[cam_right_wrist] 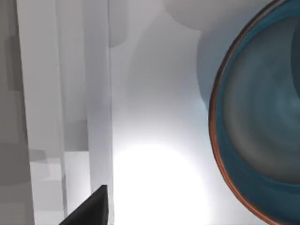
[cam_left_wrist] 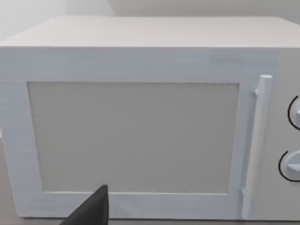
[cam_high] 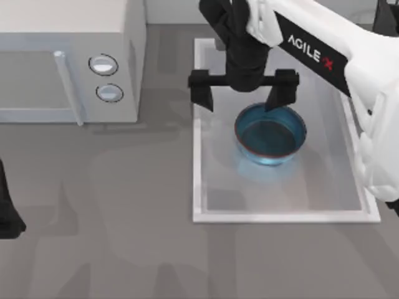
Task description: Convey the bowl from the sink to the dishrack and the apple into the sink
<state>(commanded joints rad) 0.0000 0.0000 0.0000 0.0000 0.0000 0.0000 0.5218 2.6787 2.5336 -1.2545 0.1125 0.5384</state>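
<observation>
The glossy blue bowl with its red-brown rim sits upright in the white sink, near the middle of the basin. My right gripper hangs open over the basin's back part. Its jaws are spread wide: one finger is over the bowl's far rim, the other near the sink's left wall. The right wrist view shows the bowl beside the sink wall, with one dark fingertip at the frame's edge. The apple and the dishrack are out of view.
A white microwave with two knobs stands at the back left, and its door faces the left wrist camera. My left arm is parked at the table's left edge, and one of its fingertips shows.
</observation>
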